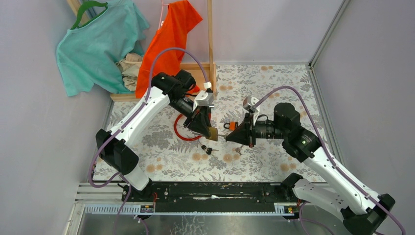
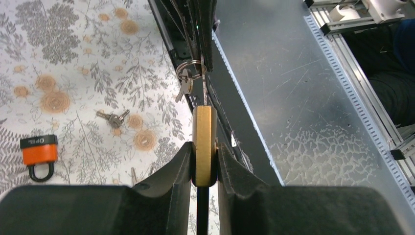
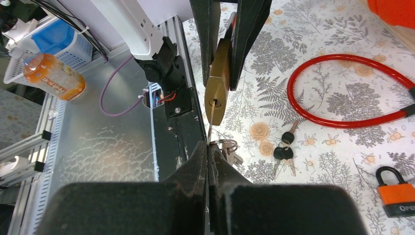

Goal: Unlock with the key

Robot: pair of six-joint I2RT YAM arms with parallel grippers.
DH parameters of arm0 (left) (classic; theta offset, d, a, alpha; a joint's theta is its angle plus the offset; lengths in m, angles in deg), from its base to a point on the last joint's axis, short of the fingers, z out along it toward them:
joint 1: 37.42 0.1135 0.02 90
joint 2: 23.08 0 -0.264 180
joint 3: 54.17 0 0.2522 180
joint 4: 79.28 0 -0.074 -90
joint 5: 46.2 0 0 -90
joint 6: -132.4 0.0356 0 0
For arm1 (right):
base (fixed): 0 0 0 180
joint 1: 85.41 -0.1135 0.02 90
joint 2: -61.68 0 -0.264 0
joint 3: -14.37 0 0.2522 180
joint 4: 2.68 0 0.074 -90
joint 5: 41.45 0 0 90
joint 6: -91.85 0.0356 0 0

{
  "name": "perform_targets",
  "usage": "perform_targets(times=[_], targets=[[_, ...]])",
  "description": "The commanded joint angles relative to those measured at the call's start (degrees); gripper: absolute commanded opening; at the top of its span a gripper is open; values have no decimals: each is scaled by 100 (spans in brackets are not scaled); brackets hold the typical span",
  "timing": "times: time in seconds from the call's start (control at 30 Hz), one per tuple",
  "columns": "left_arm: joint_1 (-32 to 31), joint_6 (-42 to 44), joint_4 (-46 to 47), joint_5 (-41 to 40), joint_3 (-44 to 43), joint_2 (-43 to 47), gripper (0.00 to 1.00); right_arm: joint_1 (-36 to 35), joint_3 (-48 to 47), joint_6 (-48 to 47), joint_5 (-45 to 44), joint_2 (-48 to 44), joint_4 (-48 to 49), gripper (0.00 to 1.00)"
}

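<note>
Both arms reach in over mid-table, wrists facing each other. Left gripper (image 2: 204, 159) is clamped on the flat brass padlock (image 2: 204, 129), held in the air. Right gripper (image 3: 209, 149) is pinched tight on the thin silver key (image 3: 213, 117), blade at the keyhole, depth unclear. Two padlocks in all; the orange-bodied padlock (image 3: 397, 193) lies on the table. One red cable loop (image 3: 342, 120), two black-headed keys (image 3: 285, 146). Brass padlock's shackle is partly hidden and key head is hidden in the fingers.

orange padlock (image 3: 397, 193) lies near red cable loop (image 3: 342, 121) and black-headed keys (image 3: 284, 146).
</note>
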Motion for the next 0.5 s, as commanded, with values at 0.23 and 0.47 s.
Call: perform_targets(times=[0.23, 0.47], targets=[[-143, 5, 263, 946, -62, 235, 0, -122, -535, -481, -299, -584, -735, 0], [-171, 22, 257, 897, -41, 208, 0, -122, -824, -603, -353, -737, -1223, 0]])
